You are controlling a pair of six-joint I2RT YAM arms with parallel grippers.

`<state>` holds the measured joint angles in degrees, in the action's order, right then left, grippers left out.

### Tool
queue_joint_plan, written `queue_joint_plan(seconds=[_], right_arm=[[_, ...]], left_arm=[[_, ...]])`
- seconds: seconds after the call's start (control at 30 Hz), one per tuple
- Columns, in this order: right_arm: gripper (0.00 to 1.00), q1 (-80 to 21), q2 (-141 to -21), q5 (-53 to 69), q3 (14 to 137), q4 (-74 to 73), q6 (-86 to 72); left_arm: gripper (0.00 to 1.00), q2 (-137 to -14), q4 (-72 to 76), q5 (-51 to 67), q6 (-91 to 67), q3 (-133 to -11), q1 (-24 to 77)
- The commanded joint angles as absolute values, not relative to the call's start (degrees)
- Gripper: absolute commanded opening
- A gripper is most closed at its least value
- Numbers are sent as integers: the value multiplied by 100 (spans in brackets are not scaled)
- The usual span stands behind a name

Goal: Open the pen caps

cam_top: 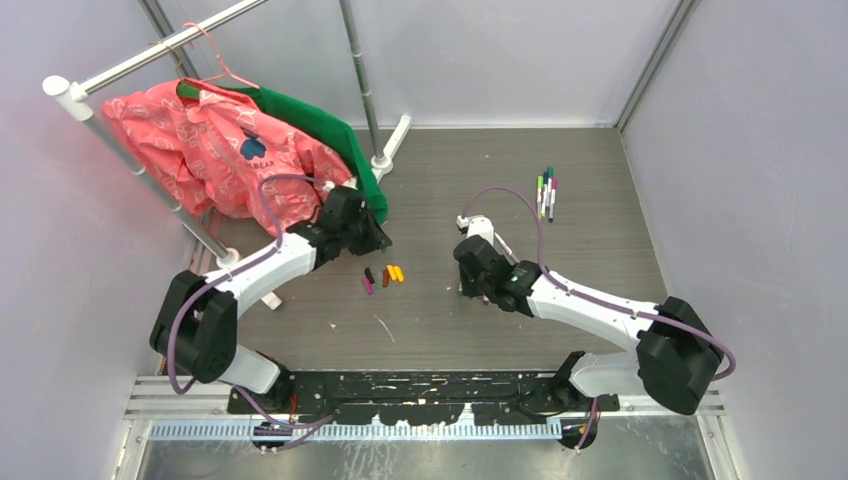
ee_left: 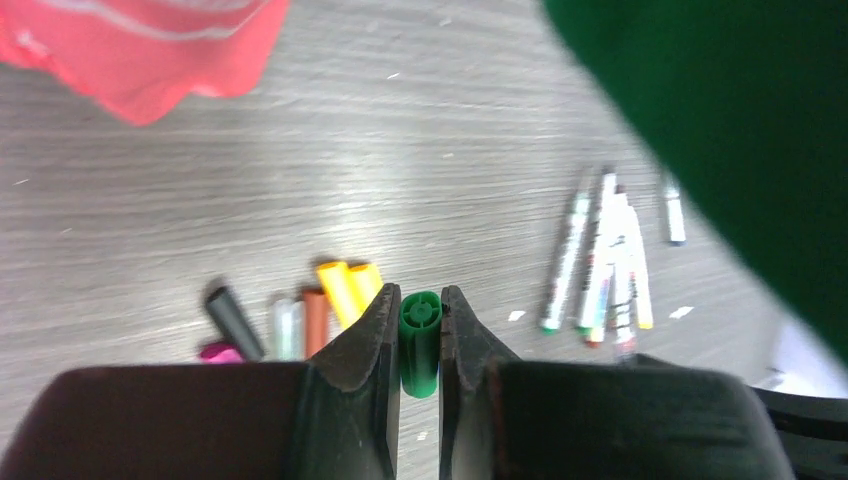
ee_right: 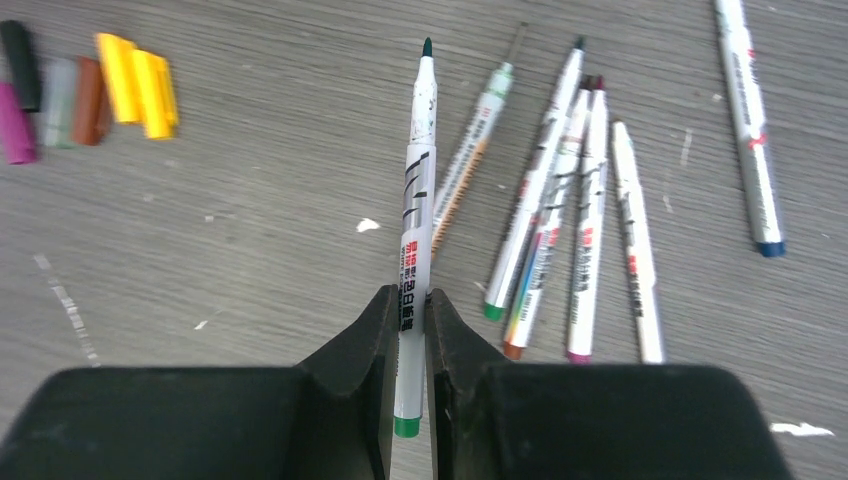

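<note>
Now, short ribbed green cap (ee_left: 420,345) clamped in left gripper (ee_left: 420,300), bare-tipped white pen (ee_right: 418,180) pinched in right gripper (ee_right: 410,300).

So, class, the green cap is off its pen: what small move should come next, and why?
Probably the left gripper should lower the green cap beside the loose caps and let go. The cap is already off: that gripper is shut on it, while the right gripper holds the bare-tipped pen.
</note>
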<state>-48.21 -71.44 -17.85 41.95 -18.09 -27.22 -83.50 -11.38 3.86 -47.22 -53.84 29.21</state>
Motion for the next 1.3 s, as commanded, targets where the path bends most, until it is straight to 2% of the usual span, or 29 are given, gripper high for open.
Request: queue_joint_plan(seconds=[0.0, 0.37, 1.1, 1.27], right_arm=[[1, -4786, -7295, -2590, 4430, -2085, -2702], [1, -4624, -7540, -2745, 4403, -2137, -2775], [1, -4468, -8384, -2402, 4627, -1763, -2968], [6, -4474, -8513, -2381, 4624, -1731, -3001]], left_arm=[[0, -8536, -1918, -490, -4245, -5406, 3080], [1, -8737, -2250, -1107, -4166, -5283, 3365], [21, -8881, -2250, -1214, -4161, -5155, 3393], [23, -8903, -2248, -1204, -4166, -5142, 3406]])
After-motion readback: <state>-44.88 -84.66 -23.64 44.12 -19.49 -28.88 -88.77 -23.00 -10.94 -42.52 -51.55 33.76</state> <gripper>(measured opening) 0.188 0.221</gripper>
